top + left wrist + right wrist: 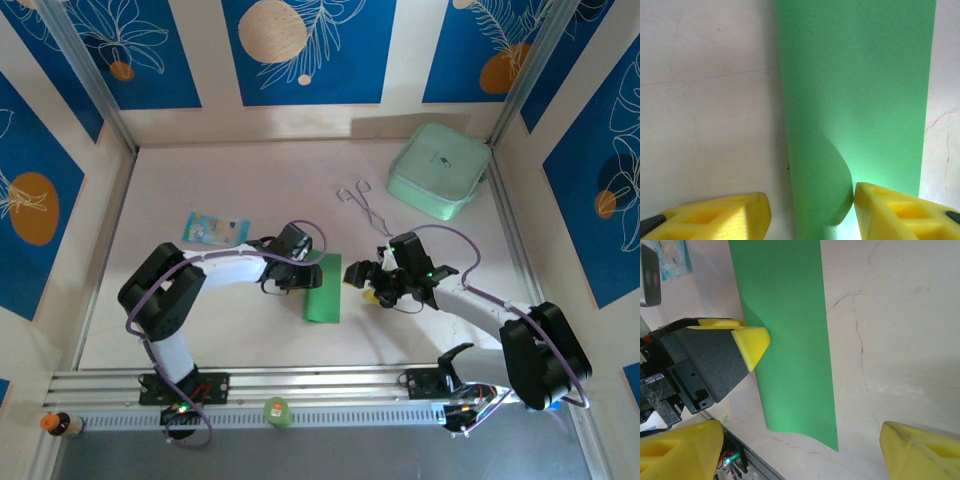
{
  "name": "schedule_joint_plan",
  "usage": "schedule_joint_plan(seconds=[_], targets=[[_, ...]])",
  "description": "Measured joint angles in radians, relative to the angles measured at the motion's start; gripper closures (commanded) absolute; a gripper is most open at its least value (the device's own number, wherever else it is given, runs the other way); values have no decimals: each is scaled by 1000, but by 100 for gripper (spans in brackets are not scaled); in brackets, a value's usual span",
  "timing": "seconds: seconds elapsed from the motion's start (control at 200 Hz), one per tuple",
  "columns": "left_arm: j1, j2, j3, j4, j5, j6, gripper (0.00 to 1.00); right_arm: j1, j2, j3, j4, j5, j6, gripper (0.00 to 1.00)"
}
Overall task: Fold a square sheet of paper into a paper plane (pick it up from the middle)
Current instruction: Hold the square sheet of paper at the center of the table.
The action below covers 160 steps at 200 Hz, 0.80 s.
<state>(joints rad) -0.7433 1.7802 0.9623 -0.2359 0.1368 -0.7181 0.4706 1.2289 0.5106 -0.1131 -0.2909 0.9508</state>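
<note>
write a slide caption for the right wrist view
Left gripper touches the curled edge of the folded green paper with one yellow fingertip, while the open right gripper hovers close by.

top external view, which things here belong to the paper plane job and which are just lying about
Job:
green paper
left gripper
right gripper

Lying about:
mint-green box
light-blue packet
thin metal tool
</note>
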Motion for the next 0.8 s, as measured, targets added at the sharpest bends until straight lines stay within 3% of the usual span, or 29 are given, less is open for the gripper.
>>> schedule_joint_plan(seconds=[0.585,0.8], targets=[[0,6,10,-14,0,21,44,2,8,6,-2,3,0,18],[0,8,12,-19,-8,18,51,2,8,6,-3,3,0,18]])
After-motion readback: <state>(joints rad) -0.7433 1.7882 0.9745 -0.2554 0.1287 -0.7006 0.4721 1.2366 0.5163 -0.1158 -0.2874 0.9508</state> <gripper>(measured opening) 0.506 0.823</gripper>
